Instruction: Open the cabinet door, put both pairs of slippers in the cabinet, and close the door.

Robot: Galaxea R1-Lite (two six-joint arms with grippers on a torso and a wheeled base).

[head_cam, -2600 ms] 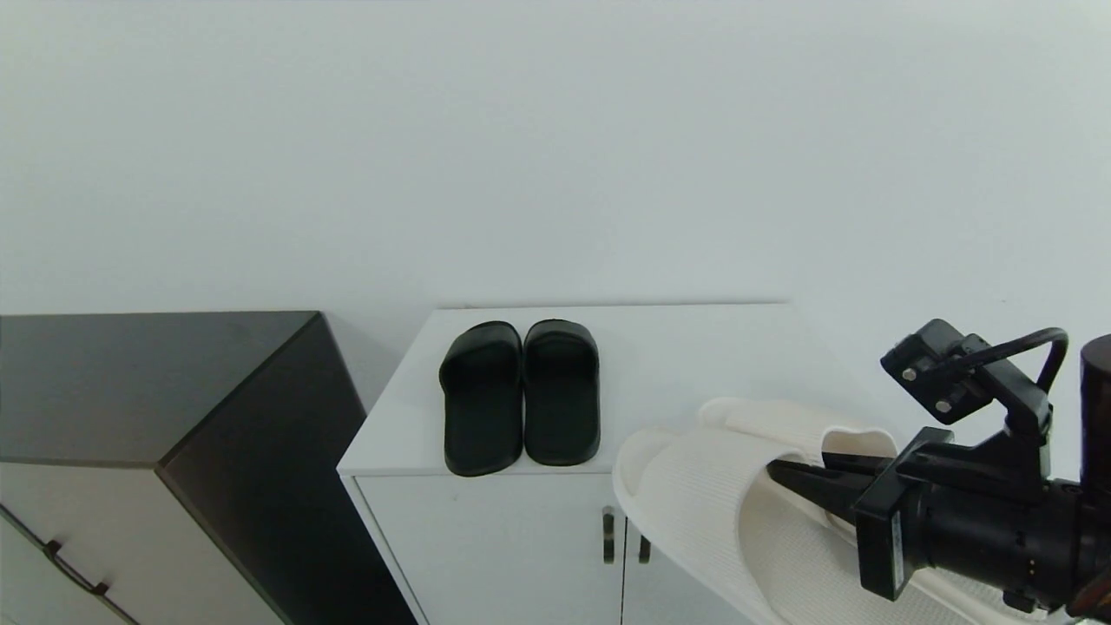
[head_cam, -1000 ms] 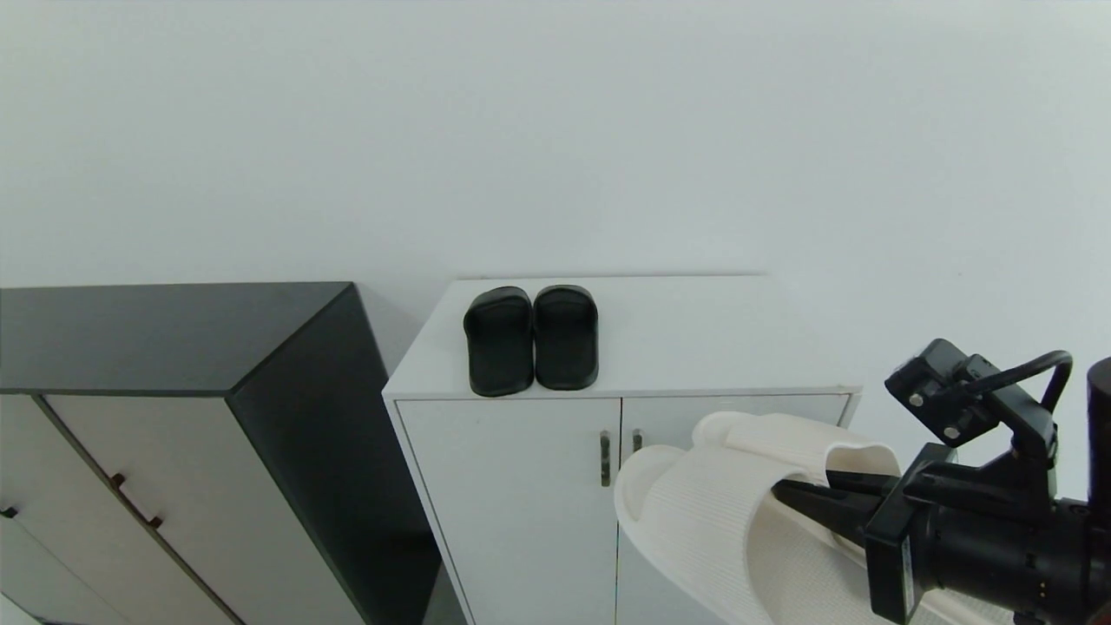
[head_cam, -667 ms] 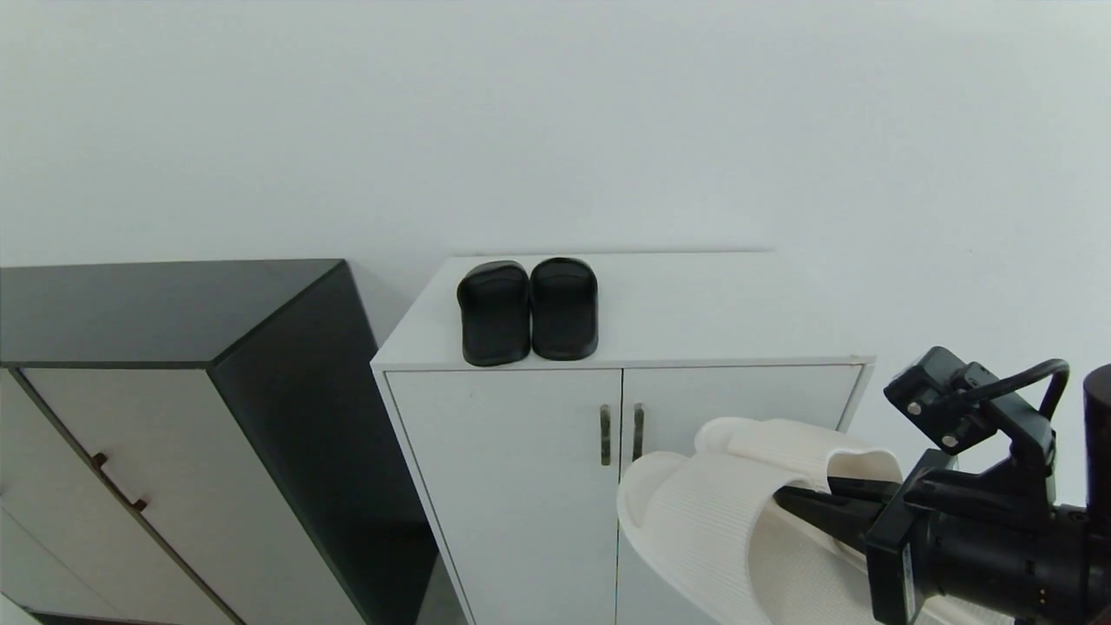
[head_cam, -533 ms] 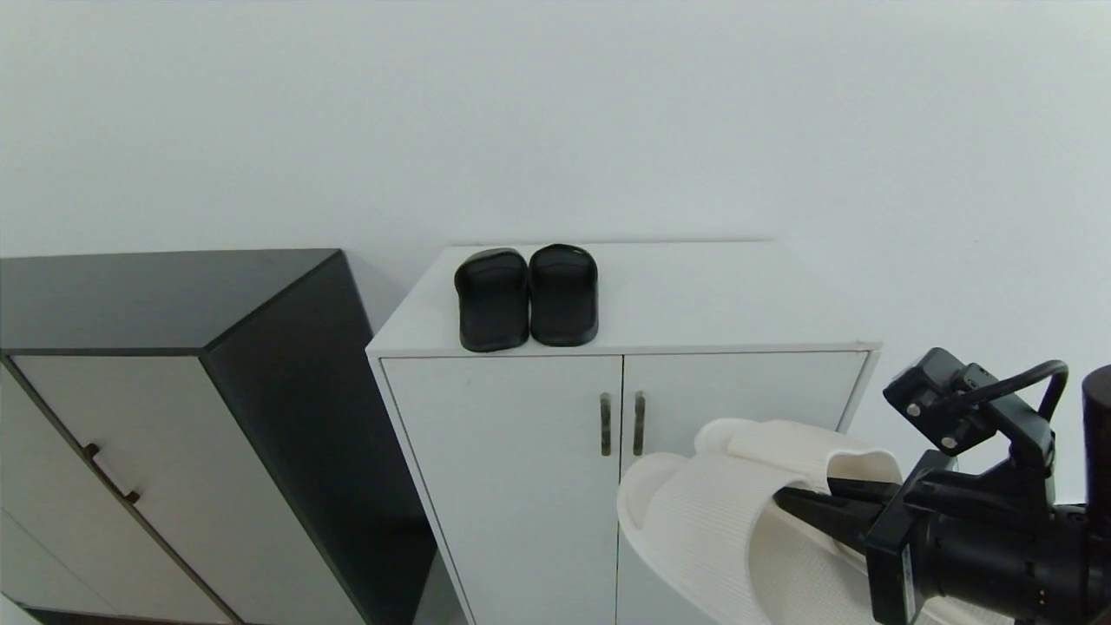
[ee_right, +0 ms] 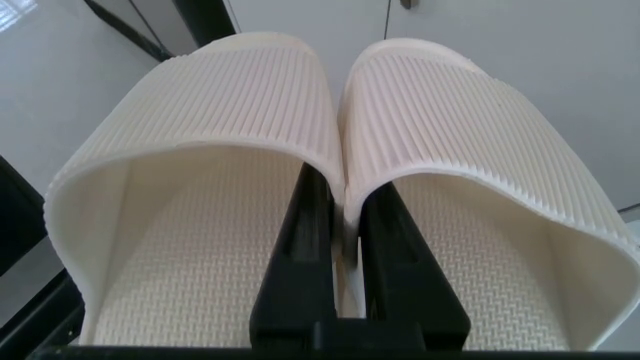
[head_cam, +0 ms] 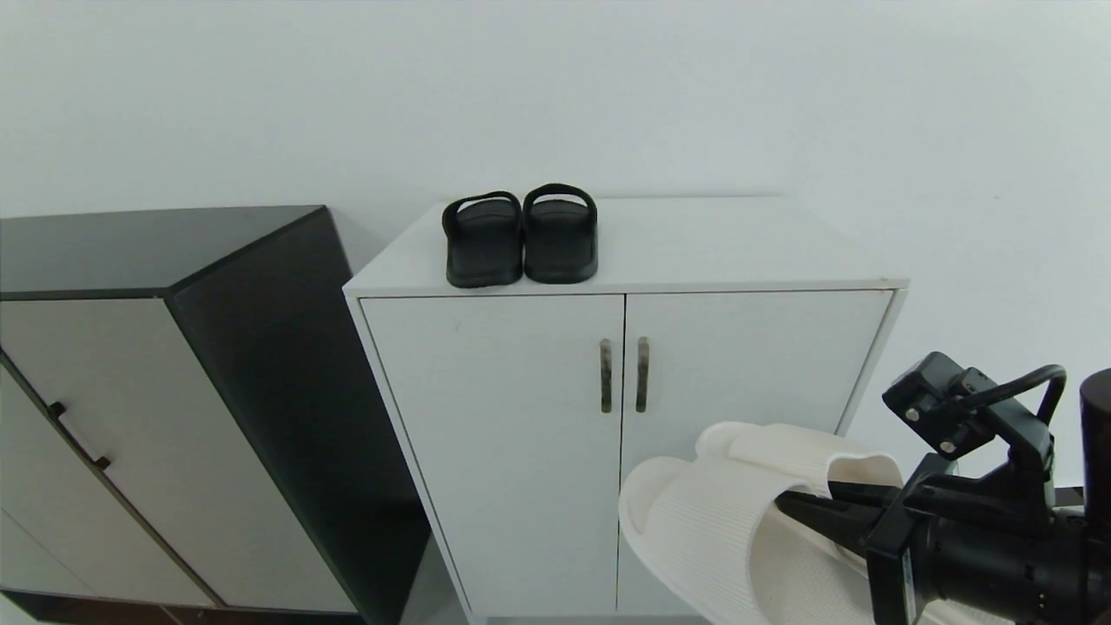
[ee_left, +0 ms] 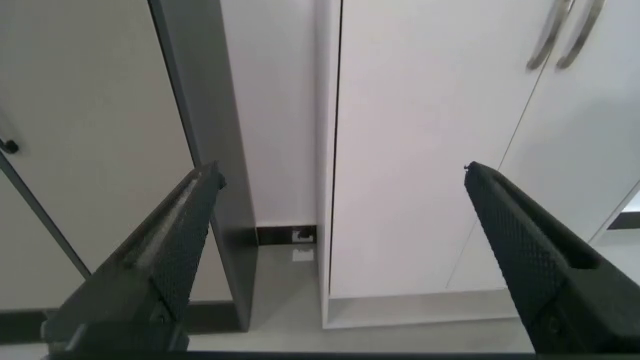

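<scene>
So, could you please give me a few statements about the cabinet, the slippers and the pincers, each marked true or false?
1. The white cabinet has both doors shut. True.
2. The black slippers lie inside the cabinet. False: they sit side by side on top of it.
3. The right pincer is shut on the white slippers. True.
4. The left pincer holds a slipper. False: it is open and empty, in front of the cabinet's lower part.

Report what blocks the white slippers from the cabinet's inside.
The two shut doors of the white cabinet. The white slippers, clamped in the right end effector, hang before the right door; nothing else visible intervenes.
</scene>
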